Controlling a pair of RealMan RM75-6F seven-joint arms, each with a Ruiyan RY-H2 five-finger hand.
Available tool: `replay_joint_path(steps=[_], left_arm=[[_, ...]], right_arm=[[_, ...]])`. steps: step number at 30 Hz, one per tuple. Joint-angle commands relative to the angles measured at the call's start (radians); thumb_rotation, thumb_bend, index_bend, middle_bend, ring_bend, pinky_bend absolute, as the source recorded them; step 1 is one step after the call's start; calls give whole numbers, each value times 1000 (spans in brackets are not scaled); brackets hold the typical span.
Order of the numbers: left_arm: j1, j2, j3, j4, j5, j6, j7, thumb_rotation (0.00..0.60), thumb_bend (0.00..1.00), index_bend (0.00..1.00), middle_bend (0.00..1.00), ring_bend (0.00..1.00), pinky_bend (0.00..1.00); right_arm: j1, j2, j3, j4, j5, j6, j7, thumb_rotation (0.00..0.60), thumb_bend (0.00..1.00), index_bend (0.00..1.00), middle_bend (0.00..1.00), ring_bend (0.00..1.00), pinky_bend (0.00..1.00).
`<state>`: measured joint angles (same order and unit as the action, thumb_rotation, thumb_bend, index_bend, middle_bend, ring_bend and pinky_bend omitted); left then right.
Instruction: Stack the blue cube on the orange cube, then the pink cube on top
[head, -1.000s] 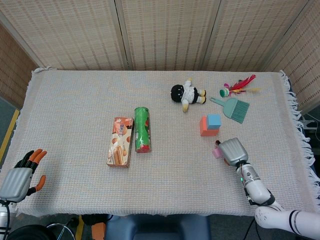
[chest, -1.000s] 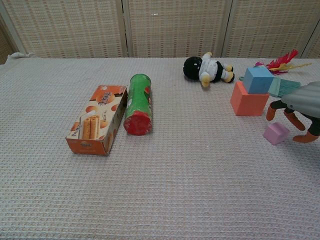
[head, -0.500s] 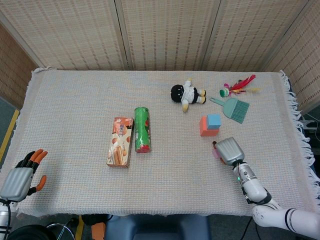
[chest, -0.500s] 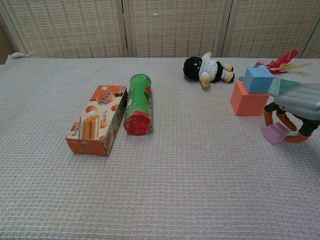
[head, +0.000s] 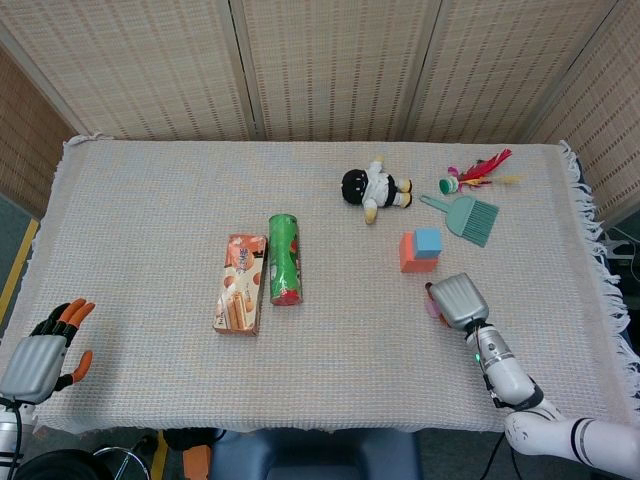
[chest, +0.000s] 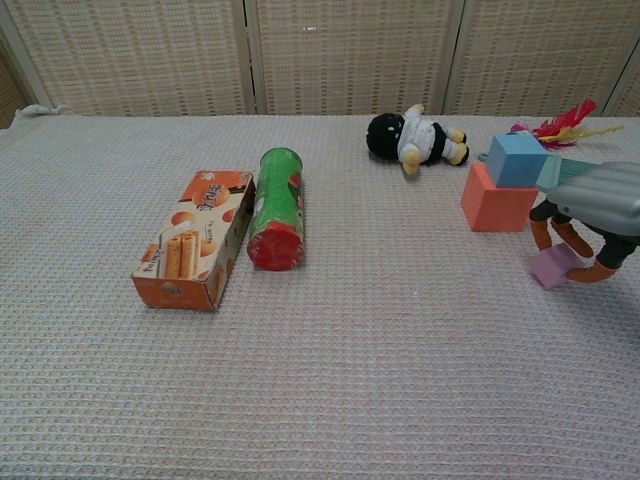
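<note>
Right hand (chest: 590, 225) grips pink cube (chest: 553, 266), lower right.
Blue cube (chest: 517, 159) sits on orange cube (chest: 495, 203); left hand (head: 45, 350) spread, empty.

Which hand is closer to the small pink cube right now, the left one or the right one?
The right hand. Its fingers curl around the small pink cube on the table's right half. The left hand is at the table's front left corner, far across from it.

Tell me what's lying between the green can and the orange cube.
Nothing: between the green can and the orange cube there is only bare tablecloth, clearest in the chest view.
</note>
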<state>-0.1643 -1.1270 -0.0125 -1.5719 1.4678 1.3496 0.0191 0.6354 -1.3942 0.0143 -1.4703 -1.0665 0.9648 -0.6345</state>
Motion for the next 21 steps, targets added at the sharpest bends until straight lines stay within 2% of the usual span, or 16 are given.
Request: replay_joint_path(steps=[1, 6, 12, 15, 21], left_arm=[[0, 1, 1, -1, 1, 0, -1, 600, 457, 77, 38, 57, 234], [0, 3, 3, -2, 8, 3, -7, 600, 458, 77, 38, 58, 235], [-1, 4, 6, -3, 18, 3, -15, 600, 460, 78, 38, 60, 235], [2, 5, 9, -7, 23, 10, -7, 600, 466, 77, 39, 65, 236], [9, 7, 9, -16, 29, 27, -3, 600, 468, 78, 40, 68, 236]], right_arm=[[-2, 19, 9, -29, 9, 7, 1, 600, 171, 536, 660, 769, 716], [1, 83, 42, -126, 68, -10, 33, 600, 173, 560, 661, 769, 717], [41, 216, 111, -303, 166, -36, 54, 600, 173, 588, 661, 758, 722], [63, 266, 138, -367, 193, -14, 33, 600, 172, 594, 661, 721, 722], [128, 344, 180, -469, 325, 15, -39, 600, 172, 599, 661, 717, 722]])
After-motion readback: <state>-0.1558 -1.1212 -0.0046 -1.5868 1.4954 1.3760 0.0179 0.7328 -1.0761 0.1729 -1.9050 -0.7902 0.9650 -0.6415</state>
